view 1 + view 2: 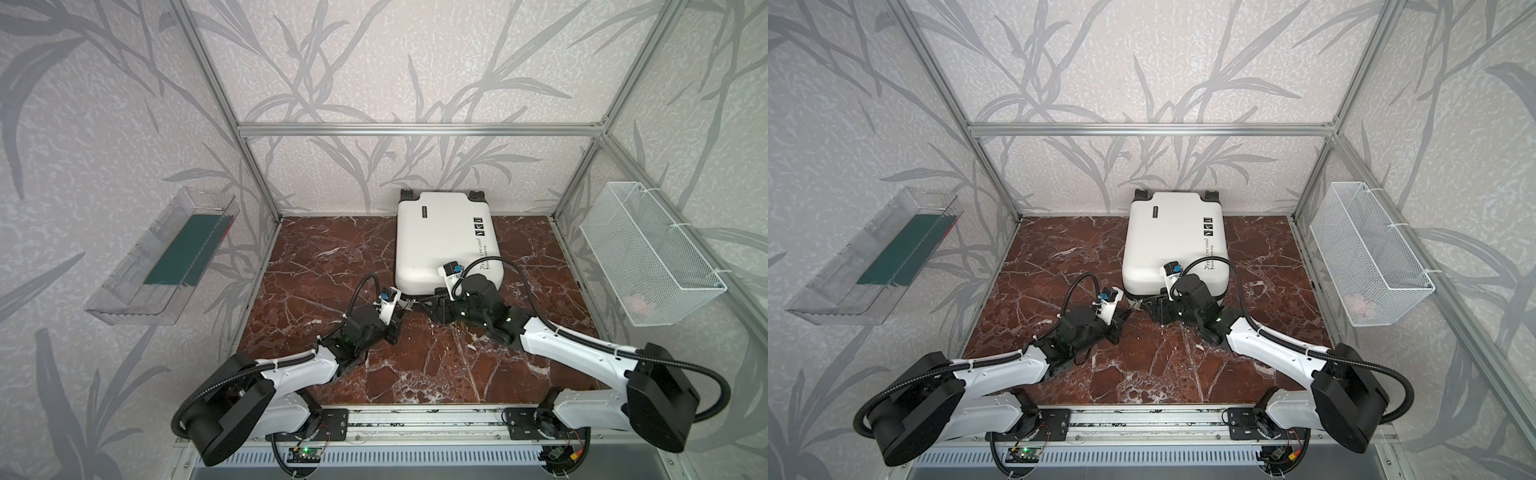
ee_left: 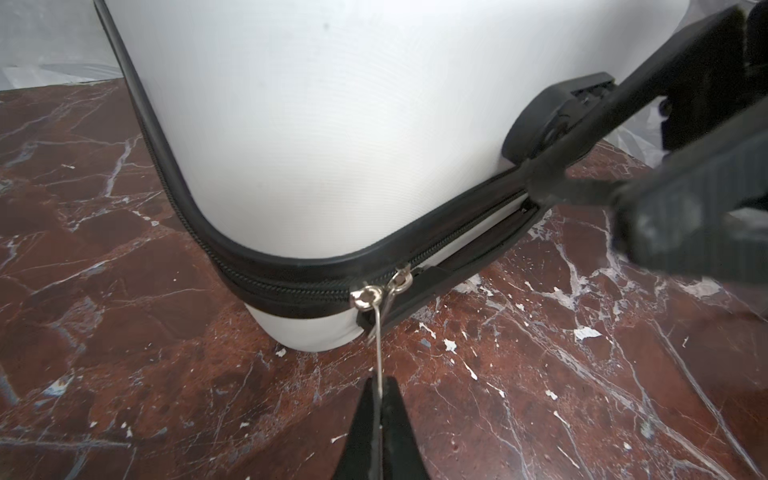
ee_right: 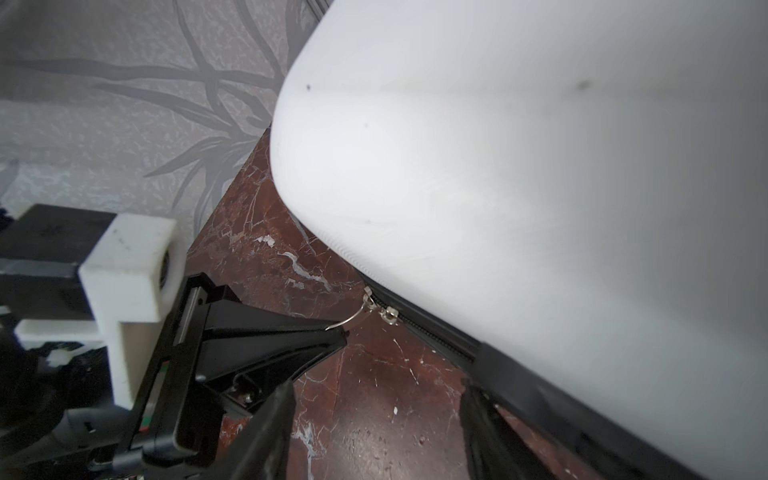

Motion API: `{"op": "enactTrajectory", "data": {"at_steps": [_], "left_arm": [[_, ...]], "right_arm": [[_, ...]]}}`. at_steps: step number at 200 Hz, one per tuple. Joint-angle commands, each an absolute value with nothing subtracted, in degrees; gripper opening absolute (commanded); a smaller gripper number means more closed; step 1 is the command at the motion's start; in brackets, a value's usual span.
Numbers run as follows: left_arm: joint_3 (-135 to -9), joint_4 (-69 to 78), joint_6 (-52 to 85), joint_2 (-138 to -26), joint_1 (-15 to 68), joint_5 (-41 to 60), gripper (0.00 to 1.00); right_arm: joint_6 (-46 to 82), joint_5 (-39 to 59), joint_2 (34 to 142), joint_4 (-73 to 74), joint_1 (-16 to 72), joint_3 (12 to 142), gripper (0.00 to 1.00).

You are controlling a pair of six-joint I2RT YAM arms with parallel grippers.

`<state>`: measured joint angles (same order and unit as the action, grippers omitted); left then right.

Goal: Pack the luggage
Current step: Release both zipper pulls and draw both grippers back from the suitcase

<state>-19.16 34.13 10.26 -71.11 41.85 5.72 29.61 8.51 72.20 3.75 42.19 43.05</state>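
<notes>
Left gripper (image 2: pixel 377 392) pinches the thin zipper pull (image 2: pixel 377 332) on the luggage (image 1: pixel 444 237); right gripper (image 3: pixel 378 386) hangs open. Tug askew and that pull could slip free!

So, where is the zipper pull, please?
The zipper pull hangs at the near-left corner of the luggage in both top views, pinched in the left gripper.

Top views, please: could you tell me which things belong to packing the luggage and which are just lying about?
In the job:
- luggage, closed
- its zipper pull, pinched by the shut left gripper
- right gripper, open at the luggage's edge

Lying about:
- clear plastic tray on the left wall, holding a dark green item
- white wire basket on the right wall
</notes>
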Motion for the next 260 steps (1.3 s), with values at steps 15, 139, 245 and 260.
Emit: {"op": "enactTrajectory", "data": {"at_steps": [15, 139, 245, 260], "left_arm": [[-21.14, 34.17, 9.58, -70.59, 42.98, 11.46, 0.05], [-19.08, 21.21, 6.58, -45.58, 42.8, -12.9, 0.99], [-22.84, 11.9, -1.44, -32.78, 33.01, -32.72, 0.99], [-23.46, 9.72, 1.73, -33.32, 27.0, -30.07, 0.99]], "right_arm": [[29.03, 4.45, 65.04, -3.3, 34.37, 45.7, 0.68], [29.03, 3.17, 50.49, -16.52, 21.27, 42.57, 0.99], [29.0, -27.13, 47.58, -21.45, 20.36, 35.53, 0.99], [28.49, -30.49, 48.53, -20.13, 19.51, 34.11, 0.99]]}}
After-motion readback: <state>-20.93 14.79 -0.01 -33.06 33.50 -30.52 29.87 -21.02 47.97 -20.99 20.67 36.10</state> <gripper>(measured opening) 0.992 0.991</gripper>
